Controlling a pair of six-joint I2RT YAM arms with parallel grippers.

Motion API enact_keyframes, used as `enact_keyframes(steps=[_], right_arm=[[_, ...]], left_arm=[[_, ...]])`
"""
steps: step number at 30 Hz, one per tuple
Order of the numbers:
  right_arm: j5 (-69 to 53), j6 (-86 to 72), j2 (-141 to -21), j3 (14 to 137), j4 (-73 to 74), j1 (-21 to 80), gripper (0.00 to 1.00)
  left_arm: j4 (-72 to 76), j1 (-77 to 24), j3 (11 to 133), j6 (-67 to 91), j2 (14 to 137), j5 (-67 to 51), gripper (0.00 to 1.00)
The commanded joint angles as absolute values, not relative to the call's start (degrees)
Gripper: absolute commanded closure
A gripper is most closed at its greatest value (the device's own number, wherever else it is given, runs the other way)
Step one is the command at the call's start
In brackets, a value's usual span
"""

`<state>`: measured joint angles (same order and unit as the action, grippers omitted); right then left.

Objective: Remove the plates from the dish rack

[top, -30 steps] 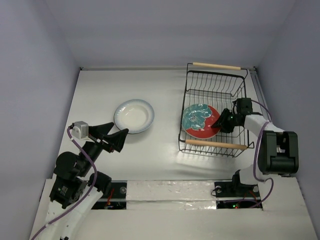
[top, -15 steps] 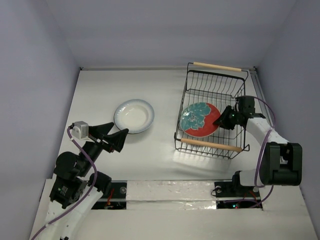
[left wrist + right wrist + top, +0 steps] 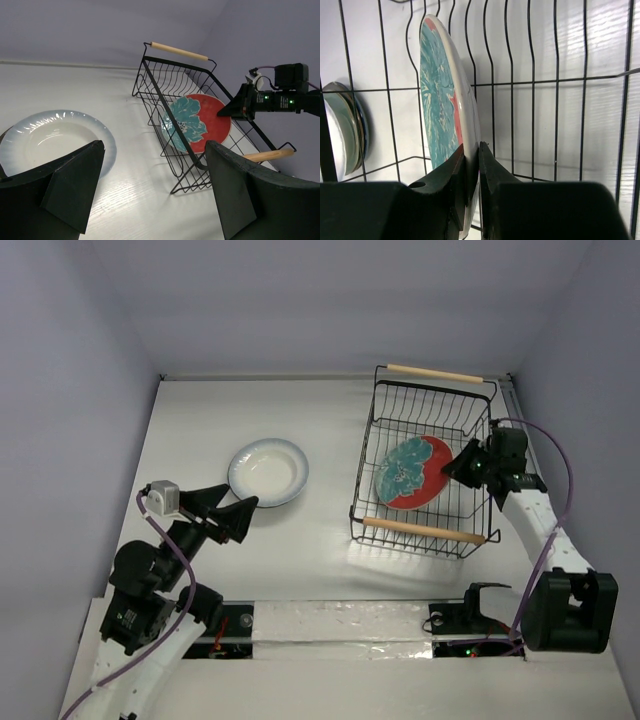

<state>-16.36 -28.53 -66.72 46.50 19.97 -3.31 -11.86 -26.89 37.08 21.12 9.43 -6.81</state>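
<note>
The right hand (image 3: 456,467) is clenching the right-hand rim of the red plate (image 3: 411,472), which is standing tilted on edge inside the dish rack (image 3: 440,405), its teal flower facing the left arm. The right wrist view is showing what the others are not: one finger (image 3: 454,172) pressing the plate's patterned face, the other its pale back. The left wrist view is showing the plate's lower edge down among the wires. The left hand (image 3: 240,497) is hanging released beside the white plate (image 3: 267,471) lying on the table (image 3: 200,420).
</note>
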Motion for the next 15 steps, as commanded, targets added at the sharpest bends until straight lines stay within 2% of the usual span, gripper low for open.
enact_keyframes(steps=[1,8,15], right_arm=[[-15.8,-29.8,-62.8,51.7,13.4,-3.3,1.0],[-16.4,-34.0,-57.7,54.0,10.2,-3.3,1.0],[-13.1,-35.8,-53.7,61.6,12.8,-3.3,1.0]], left_arm=[[-9.8,-26.7,37.2,21.4,10.5,-7.0,0.21],[-10.0,-26.2,37.3,21.4,11.3,-7.0,0.21],[-9.9,-25.7,37.3,21.4,11.9,-7.0,0.21]])
